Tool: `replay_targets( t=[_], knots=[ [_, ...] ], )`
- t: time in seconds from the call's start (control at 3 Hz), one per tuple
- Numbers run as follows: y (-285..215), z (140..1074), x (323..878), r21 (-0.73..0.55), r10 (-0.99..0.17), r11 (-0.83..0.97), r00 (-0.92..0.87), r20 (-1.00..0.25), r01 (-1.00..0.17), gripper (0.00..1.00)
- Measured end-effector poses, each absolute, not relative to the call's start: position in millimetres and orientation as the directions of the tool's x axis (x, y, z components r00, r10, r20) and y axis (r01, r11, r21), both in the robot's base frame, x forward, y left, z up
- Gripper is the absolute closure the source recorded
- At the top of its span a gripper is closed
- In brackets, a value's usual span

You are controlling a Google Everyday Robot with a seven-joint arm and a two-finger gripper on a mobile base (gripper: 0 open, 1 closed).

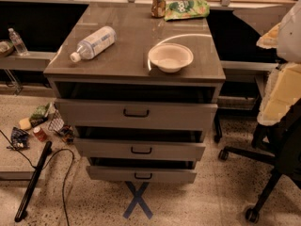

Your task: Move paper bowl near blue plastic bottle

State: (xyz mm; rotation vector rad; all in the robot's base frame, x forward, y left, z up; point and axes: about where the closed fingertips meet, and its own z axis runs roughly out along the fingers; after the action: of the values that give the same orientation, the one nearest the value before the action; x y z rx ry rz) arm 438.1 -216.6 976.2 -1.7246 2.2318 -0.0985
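The paper bowl [170, 57], shallow, white and upright, sits on the cabinet top [127, 46] near its front right. The blue plastic bottle [93, 43], clear with a white cap and a pale blue-and-white label, lies on its side at the left of the top, cap toward the front left. A bare stretch of the top separates bowl and bottle. My gripper [282, 79] shows as a white and pale yellow shape at the right edge, close to the camera, off to the right of the cabinet and well clear of the bowl. It holds nothing that I can see.
A soda can [158, 1] and a green chip bag [186, 8] lie at the back of the top. The cabinet's three drawers [136, 113] stand partly open. A small water bottle [18, 42] stands on a shelf at left. Litter and a cable lie on the floor at left, and an office chair base [256, 182] stands at right.
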Motion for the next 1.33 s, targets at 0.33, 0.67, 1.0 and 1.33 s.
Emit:
replay_targets(
  t=[0.33, 0.67, 1.0, 1.33],
  knots=[
    [-216, 976, 440, -0.253, -0.953, 0.267, -0.216, -0.21, -0.93, 0.0],
    [-206, 963, 467, -0.315, -0.958, 0.219, -0.143, -0.247, -0.923, 0.0],
    [-175, 940, 538, -0.447, -0.957, 0.062, 0.073, -0.279, -0.893, 0.0],
    [-142, 917, 595, -0.516, -0.929, -0.082, 0.253, -0.271, -0.853, 0.0]
  ],
)
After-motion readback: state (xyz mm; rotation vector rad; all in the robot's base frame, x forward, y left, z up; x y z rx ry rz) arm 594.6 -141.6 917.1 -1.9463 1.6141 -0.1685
